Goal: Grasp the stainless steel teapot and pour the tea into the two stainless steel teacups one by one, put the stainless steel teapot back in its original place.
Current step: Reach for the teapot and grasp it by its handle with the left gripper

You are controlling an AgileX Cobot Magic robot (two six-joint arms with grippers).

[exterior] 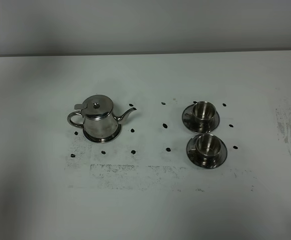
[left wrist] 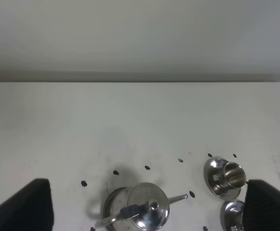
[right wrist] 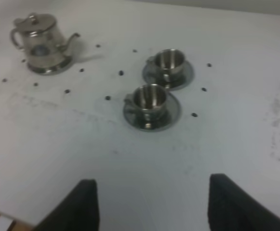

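Observation:
The stainless steel teapot (exterior: 99, 119) (left wrist: 142, 211) (right wrist: 41, 43) stands upright, lid down, on its original place, a flat steel disc (exterior: 103, 136), left of centre. Its spout points right toward the two stainless steel teacups. The far teacup (exterior: 204, 111) (left wrist: 231, 175) (right wrist: 169, 60) and the near teacup (exterior: 207, 144) (right wrist: 150, 97) each sit on a saucer. The tea is hidden. My left gripper (left wrist: 148, 183) hangs open above the table near the teapot. My right gripper (right wrist: 152, 180) is open in front of the cups, holding nothing. Neither arm shows in the high view.
Small black dots (exterior: 132, 152) mark the white table (exterior: 145, 200) around the teapot and the cups. Scuffed grey patches lie toward the front (exterior: 135, 172) and at the right edge (exterior: 288, 127). A wall runs behind the table's far edge.

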